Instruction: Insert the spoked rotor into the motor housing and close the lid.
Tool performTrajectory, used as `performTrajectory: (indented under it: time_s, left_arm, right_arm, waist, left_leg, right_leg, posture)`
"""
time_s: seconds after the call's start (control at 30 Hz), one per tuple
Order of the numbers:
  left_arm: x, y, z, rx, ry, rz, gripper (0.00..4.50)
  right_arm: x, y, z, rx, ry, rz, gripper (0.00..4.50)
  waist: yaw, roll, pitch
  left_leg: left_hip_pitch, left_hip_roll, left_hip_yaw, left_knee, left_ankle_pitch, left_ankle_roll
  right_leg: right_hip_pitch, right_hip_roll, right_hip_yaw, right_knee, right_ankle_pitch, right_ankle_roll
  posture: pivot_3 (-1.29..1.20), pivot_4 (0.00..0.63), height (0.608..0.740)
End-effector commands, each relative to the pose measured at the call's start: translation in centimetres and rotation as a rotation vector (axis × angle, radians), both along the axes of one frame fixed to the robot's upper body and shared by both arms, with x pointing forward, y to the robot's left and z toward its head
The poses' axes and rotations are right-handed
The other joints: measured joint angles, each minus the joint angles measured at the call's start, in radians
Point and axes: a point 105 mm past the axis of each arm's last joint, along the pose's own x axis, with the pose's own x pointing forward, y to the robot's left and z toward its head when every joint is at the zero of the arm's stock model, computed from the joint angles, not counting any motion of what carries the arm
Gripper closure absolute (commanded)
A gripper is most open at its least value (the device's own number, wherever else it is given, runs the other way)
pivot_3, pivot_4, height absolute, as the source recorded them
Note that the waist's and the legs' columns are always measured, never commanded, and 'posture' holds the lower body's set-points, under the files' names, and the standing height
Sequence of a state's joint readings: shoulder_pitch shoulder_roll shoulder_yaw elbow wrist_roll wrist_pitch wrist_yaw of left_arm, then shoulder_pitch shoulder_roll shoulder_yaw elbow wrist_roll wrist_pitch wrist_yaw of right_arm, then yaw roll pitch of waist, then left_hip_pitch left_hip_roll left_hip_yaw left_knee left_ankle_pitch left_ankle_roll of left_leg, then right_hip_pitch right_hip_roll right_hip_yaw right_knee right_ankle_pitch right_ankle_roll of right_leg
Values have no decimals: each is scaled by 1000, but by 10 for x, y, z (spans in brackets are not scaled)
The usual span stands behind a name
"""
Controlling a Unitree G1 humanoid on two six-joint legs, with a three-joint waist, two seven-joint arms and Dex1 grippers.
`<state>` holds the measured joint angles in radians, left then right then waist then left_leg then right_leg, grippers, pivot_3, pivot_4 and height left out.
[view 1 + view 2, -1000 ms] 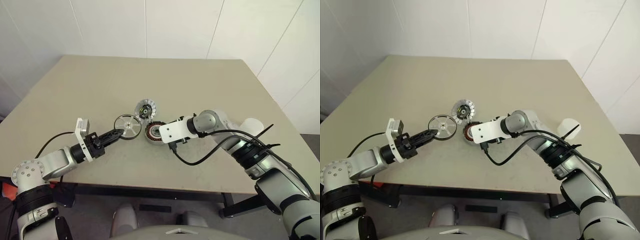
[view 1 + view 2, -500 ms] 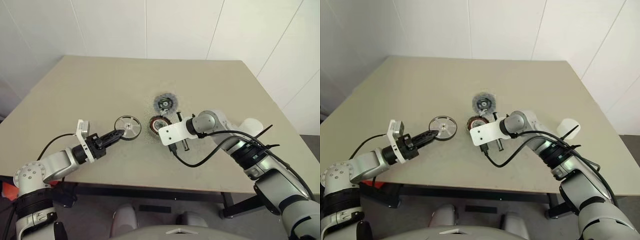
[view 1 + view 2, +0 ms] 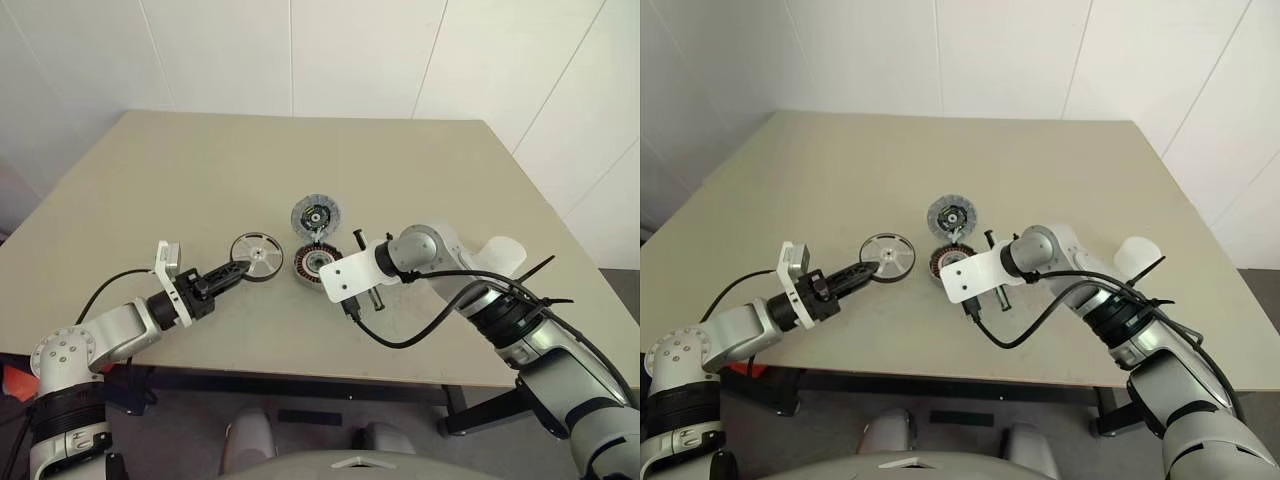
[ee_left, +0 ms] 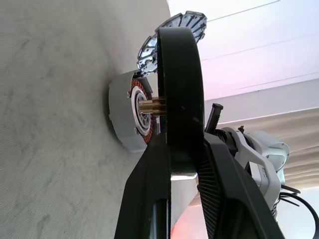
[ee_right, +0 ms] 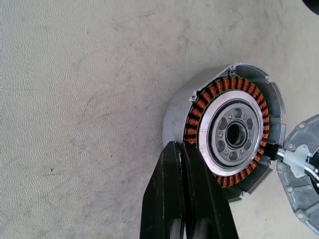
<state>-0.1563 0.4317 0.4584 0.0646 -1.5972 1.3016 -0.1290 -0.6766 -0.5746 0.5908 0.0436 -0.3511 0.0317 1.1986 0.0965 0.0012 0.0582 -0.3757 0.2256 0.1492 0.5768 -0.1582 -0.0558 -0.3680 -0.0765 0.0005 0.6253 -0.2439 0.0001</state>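
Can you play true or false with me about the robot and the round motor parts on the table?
1. The left gripper is holding the spoked rotor. True.
2. The spoked rotor is already sitting inside the motor housing. False: it is held off to the side, and the housing's copper ring is open to view.
3. The right gripper has its fingers pressed together. True.
4. The lid is covering the motor housing. False: it lies on the table just beyond the housing.
5. The right gripper is carrying the lid. False: it holds nothing; its fingertips are at the housing's rim.
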Motion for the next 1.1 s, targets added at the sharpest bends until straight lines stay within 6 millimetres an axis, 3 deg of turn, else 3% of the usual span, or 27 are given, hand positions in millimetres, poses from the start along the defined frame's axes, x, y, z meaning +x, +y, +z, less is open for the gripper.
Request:
performTrajectory:
  time_s: [0.03, 0.47, 1.1]
  left_arm:
    - [1, -2, 15, -11, -62, -13, 3998]
    - [1, -1, 10, 18, -44, -19, 3998]
    - [0, -6, 3, 16, -27, -39, 3998]
  right_arm:
    - [3, 2, 14, 20, -64, 13, 4491]
    - [11, -27, 3, -71, -124, -39, 4491]
    - [20, -38, 23, -80, -216, -69, 4491]
  waist:
    - [0, 0, 0]
    - [1, 0, 0]
    - [2, 0, 0]
  left_leg:
    - [0, 0, 0, 0, 0, 0]
    - [2, 0, 0, 1, 0, 0]
    - [3, 0, 0, 1, 0, 0]
  right_leg:
    - [0, 0, 0, 0, 0, 0]
    - [2, 0, 0, 1, 0, 0]
    - [2, 0, 1, 2, 0, 0]
  posture:
    - [0, 0, 740]
    - [0, 0, 740]
    - [0, 0, 740]
